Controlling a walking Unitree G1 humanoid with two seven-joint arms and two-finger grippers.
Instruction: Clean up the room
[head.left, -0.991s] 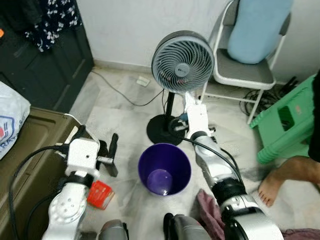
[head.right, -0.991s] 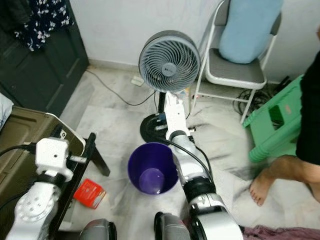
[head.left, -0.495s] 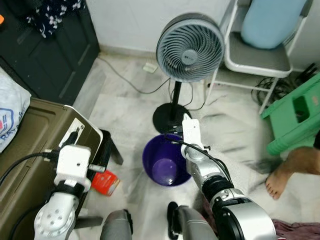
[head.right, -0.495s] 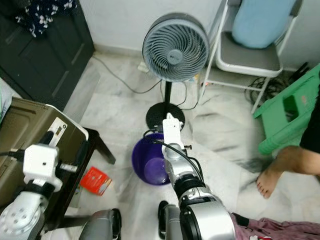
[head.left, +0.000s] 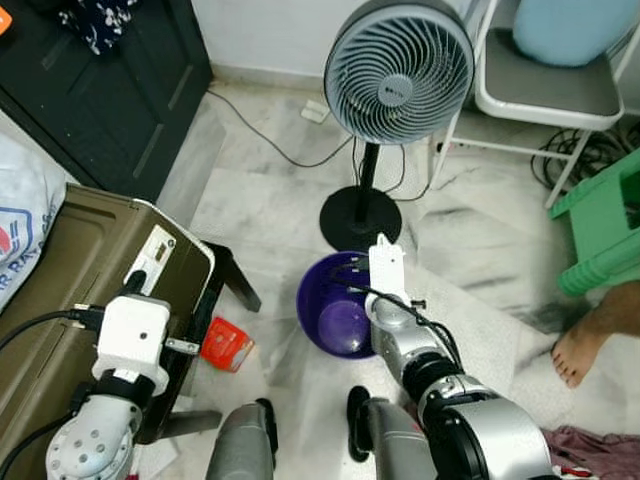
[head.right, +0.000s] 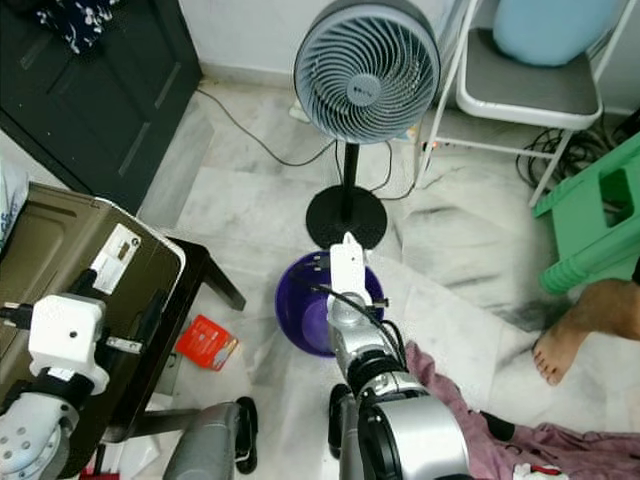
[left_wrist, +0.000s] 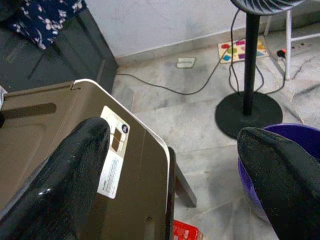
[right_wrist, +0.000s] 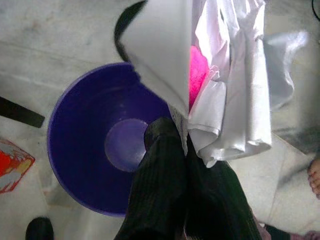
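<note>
Right wrist view catches white cloth (right_wrist: 220, 95) pinched in shut jaws of right gripper (right_wrist: 180, 150) above purple bucket (right_wrist: 80, 165); head views hide it. Left gripper (left_wrist: 170, 155) jaws wide, raised beside suitcase (left_wrist: 60, 130).

The room is lit softly and evenly, and only faint shadows are seen on the pale marble floor (head.left: 260, 210). The dark wooden door (head.left: 110, 90) at the far left is left dim. The white cloth (right_wrist: 230, 95) looks bright and blurred. The near black fingers (left_wrist: 75, 170) are out of focus.
</note>
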